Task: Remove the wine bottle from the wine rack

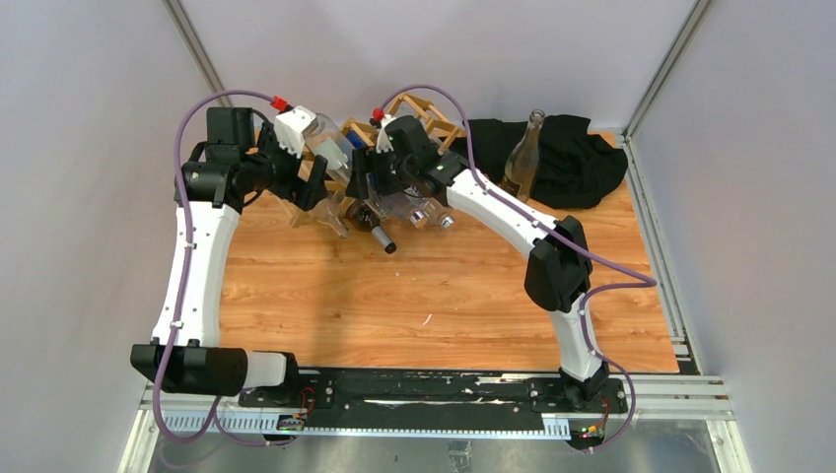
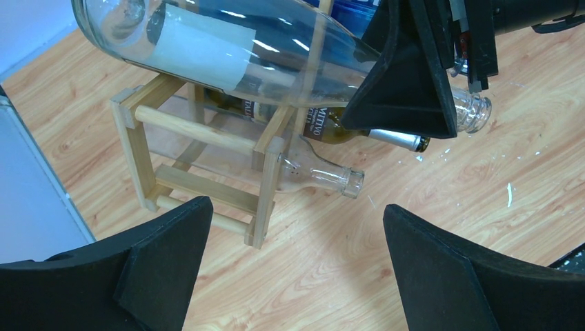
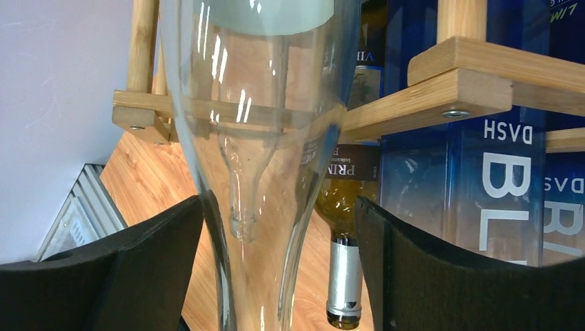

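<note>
At 12 o'clock on the table point(image 1: 444, 305), the wine rack point(image 1: 429, 106) is seen. A clear wine bottle point(image 3: 255, 83) is laid in its cells, neck pointed toward about 5 o'clock. The bottle's shoulder is straddled by the right tool point(image 3: 279, 214), whose jaws are spread, with a gap left on one side. The left tool point(image 2: 296, 210) is held spread wide at the rack's 9 o'clock end, with nothing gripped. At 2 o'clock an upright bottle point(image 1: 524, 158) is stood on a black cloth point(image 1: 582, 163).
</note>
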